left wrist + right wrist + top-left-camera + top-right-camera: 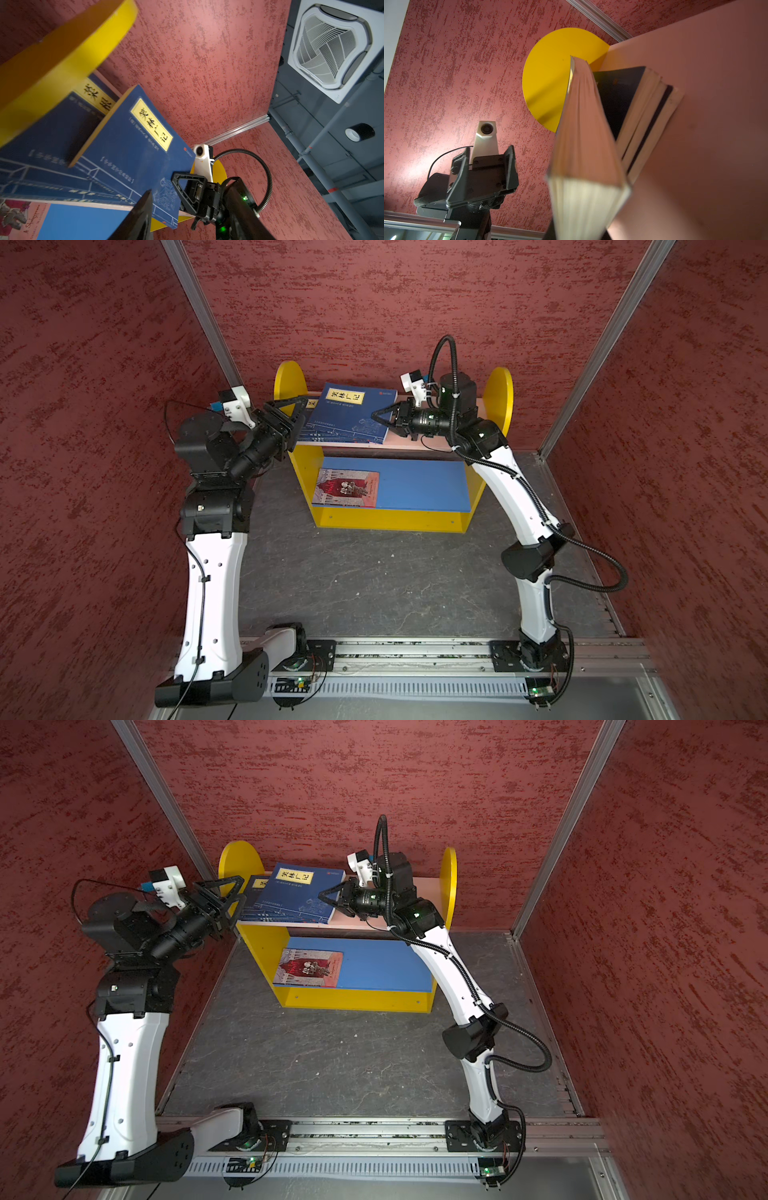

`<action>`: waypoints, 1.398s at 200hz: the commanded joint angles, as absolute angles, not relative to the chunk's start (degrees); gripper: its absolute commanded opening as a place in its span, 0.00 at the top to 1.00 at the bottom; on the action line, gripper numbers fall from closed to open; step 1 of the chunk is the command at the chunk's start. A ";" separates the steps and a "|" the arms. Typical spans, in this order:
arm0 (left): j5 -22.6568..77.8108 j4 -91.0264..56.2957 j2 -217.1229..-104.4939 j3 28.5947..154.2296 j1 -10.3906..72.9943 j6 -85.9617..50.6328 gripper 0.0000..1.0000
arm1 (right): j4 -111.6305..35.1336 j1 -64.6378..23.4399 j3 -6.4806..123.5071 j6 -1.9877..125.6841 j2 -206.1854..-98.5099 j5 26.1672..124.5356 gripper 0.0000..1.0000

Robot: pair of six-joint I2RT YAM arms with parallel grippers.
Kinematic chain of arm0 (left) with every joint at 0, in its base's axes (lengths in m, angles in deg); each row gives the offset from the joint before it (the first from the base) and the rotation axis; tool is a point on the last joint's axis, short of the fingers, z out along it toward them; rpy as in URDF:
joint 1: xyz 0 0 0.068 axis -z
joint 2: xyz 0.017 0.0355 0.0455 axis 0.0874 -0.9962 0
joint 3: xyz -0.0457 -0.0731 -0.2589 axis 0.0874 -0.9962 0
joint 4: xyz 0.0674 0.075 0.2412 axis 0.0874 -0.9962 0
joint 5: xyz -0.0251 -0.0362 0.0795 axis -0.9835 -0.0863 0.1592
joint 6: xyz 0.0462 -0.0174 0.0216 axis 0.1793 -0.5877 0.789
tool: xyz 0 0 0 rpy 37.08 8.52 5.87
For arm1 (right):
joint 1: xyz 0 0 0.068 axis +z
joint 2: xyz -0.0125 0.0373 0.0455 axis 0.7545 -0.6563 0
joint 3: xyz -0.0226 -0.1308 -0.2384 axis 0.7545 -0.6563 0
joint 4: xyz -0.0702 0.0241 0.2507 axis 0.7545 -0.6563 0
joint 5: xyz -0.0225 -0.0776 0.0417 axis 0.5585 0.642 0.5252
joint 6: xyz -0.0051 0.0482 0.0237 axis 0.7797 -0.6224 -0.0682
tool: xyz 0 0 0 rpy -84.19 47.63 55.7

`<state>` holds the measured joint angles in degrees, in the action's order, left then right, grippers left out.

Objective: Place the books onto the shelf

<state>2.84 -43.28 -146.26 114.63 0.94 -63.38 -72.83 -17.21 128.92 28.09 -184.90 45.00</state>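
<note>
Upper centre of both top views, the shelf [498, 398] stands on the grey tabletop [374, 585]. Hard to see: the blue stack [652, 116] on the pink upper board [428, 888] is mostly covered by the top blue book [353, 416], which sits tilted, one edge lifted off the rest. The top blue book cuts off the second yellow label. Right wrist view shows about three page blocks under the tilted one, exact count unclear. The right tool [374, 414] is out of its own wrist view. Counts: two tools, one shelf with two boards, one red book [347, 488] flat at the left end of the blue lower board [424, 485], two blue covers readable from above. Left tool is open, empty, at the stack's left edge. Right tool is closed, tip on the right part of the top blue book's cover; a pinch on it can't be confirmed.
</note>
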 commanded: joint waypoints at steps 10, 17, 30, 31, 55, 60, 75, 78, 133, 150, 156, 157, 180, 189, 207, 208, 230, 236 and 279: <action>4.33 -39.69 -149.17 115.30 3.60 -64.16 0.42 | -69.54 -17.66 130.70 27.70 -186.16 43.55 0.95; 4.32 -39.65 -150.03 115.49 4.18 -64.08 0.42 | -69.37 -17.69 130.73 27.51 -186.26 43.55 0.95; 4.30 -40.02 -151.76 116.36 5.11 -63.88 0.42 | -69.18 -17.69 130.72 27.38 -186.45 43.71 0.93; 4.27 -39.99 -151.91 116.45 5.19 -63.80 0.43 | -69.21 -17.69 130.70 27.45 -186.45 43.73 0.93; 5.22 -40.63 -154.42 118.22 6.77 -62.99 0.44 | -69.05 -17.78 130.65 27.24 -186.54 43.99 0.89; 5.22 -40.81 -155.01 118.60 6.92 -62.93 0.44 | -68.99 -17.79 130.71 27.32 -186.54 44.00 0.87; 5.55 -41.67 -156.31 118.97 7.21 -63.02 0.46 | -68.98 -17.88 130.66 27.20 -186.37 44.18 0.82; 5.65 -42.07 -156.60 119.04 7.21 -63.02 0.46 | -68.98 -17.96 130.70 27.25 -186.36 44.28 0.81; 8.06 -46.55 -158.35 120.09 7.12 -62.46 0.53 | -69.48 -18.48 130.73 27.48 -185.42 45.71 0.47; 8.40 -47.27 -158.66 120.73 7.12 -62.02 0.54 | -70.54 -18.79 130.71 28.07 -184.67 47.88 0.40; 8.43 -47.21 -158.88 120.76 7.12 -62.11 0.54 | -71.20 -18.90 130.74 28.45 -184.25 49.25 0.38; 8.45 -47.18 -158.85 120.75 7.12 -62.13 0.54 | -71.41 -18.91 130.70 28.47 -184.16 49.53 0.38; 8.74 -47.52 -159.08 120.66 7.21 -62.11 0.54 | -74.37 -19.29 130.68 29.88 -182.78 54.88 0.35; 9.01 -47.86 -159.02 120.59 7.20 -62.09 0.54 | -75.50 -19.43 130.68 30.31 -182.35 56.47 0.34; 8.90 -47.86 -159.12 120.92 7.21 -61.81 0.54 | -77.49 -19.54 130.67 31.15 -181.67 59.31 0.34; 8.86 -47.82 -159.10 120.97 7.21 -61.89 0.54 | -77.54 -19.58 130.63 31.18 -181.64 59.39 0.34; 8.49 -46.80 -159.03 121.44 7.30 -62.19 0.54 | -78.28 -19.67 130.63 31.65 -181.02 61.42 0.34; 8.58 -46.78 -159.00 121.53 7.30 -62.38 0.54 | -78.45 -19.59 130.66 31.65 -180.85 62.02 0.34; 7.70 -45.45 -158.73 123.75 7.29 -61.53 0.52 | -78.92 -19.54 130.67 31.78 -179.58 63.39 0.43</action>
